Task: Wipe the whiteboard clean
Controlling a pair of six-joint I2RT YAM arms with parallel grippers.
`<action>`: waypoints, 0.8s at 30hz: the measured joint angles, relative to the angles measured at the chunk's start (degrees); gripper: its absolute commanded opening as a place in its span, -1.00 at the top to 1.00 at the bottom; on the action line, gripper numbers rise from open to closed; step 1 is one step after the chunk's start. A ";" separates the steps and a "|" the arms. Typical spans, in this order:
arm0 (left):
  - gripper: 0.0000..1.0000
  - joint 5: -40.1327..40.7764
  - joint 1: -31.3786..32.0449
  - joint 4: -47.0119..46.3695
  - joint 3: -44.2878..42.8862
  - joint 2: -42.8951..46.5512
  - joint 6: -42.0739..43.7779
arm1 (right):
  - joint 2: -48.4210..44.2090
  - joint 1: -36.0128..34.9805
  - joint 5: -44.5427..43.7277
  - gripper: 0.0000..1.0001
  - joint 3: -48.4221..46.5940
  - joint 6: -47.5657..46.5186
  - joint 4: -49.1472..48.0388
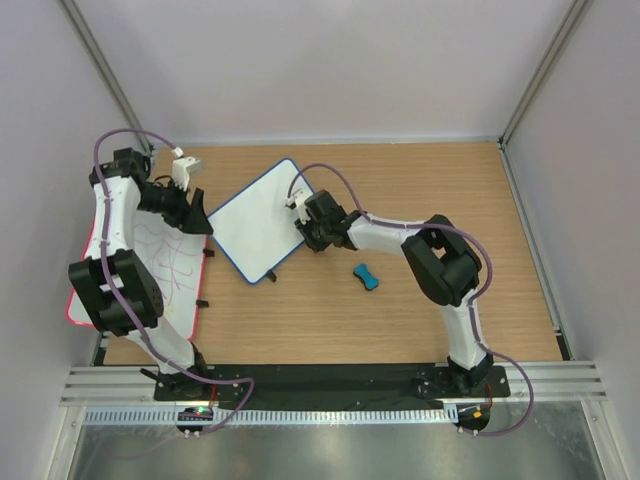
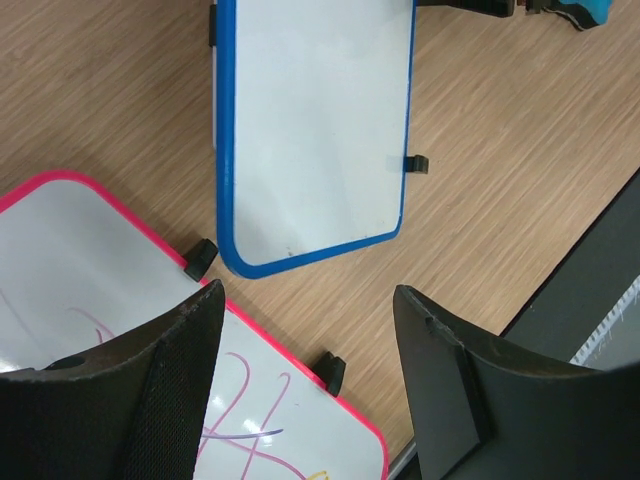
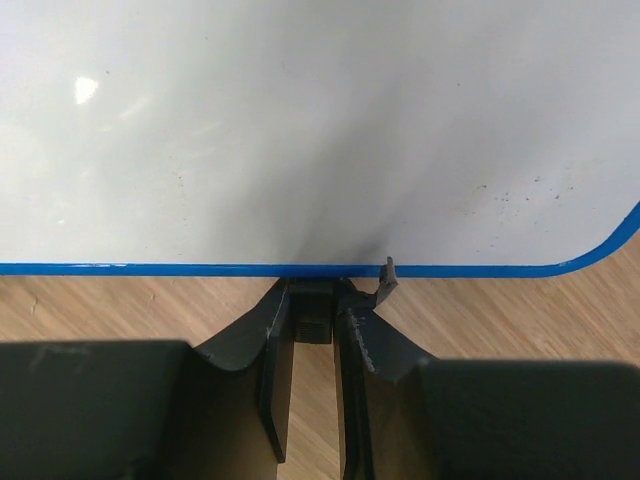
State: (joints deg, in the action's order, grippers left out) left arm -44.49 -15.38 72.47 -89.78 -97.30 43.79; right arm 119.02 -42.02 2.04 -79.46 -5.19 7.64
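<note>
The blue-framed whiteboard [image 1: 262, 220] lies slanted mid-counter [image 1: 420, 180] and looks wiped clean. My right gripper [image 3: 312, 310] is pinched together on the small black foot [image 3: 311, 312] at its right edge. My left gripper [image 2: 310, 300] hangs spread apart over the pink-framed board [image 2: 60, 270]. I judge the pinch should be low and level, so the frame doesn't tip. Faint specks near the corner could be ink or dust. The blue eraser [image 1: 367, 276] lies near, untouched
</note>
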 measured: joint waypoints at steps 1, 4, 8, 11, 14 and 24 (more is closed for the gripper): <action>-0.37 0.04 0.00 -0.22 0.00 0.31 -0.35 | 0.46 -0.13 -0.81 0.98 -0.61 0.70 -0.11; -0.37 0.35 0.00 -0.90 0.00 0.85 -1.79 | 2.25 -0.52 -3.37 0.98 -3.21 2.03 -0.24; -0.38 0.46 0.00 -1.09 0.00 0.85 -3.37 | 6.16 -0.72 -6.78 0.98 -9.22 3.52 1.11; -0.38 0.50 0.00 -1.11 0.02 0.85 -4.46 | 9.44 -0.74 -9.40 0.98 -14.38 4.94 2.34; -0.38 0.48 0.00 -1.18 0.26 0.92 -4.98 | 12.79 -0.72 -11.98 0.98 -19.89 6.19 3.93; -0.39 0.52 0.00 -1.33 2.93 2.56 -5.90 | 21.55 -0.72 -16.83 0.98 -34.64 8.44 8.44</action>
State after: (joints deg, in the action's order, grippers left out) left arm -43.97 -15.38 71.13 -86.85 -94.74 37.89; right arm 140.57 -42.74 -14.79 -114.10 3.25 16.08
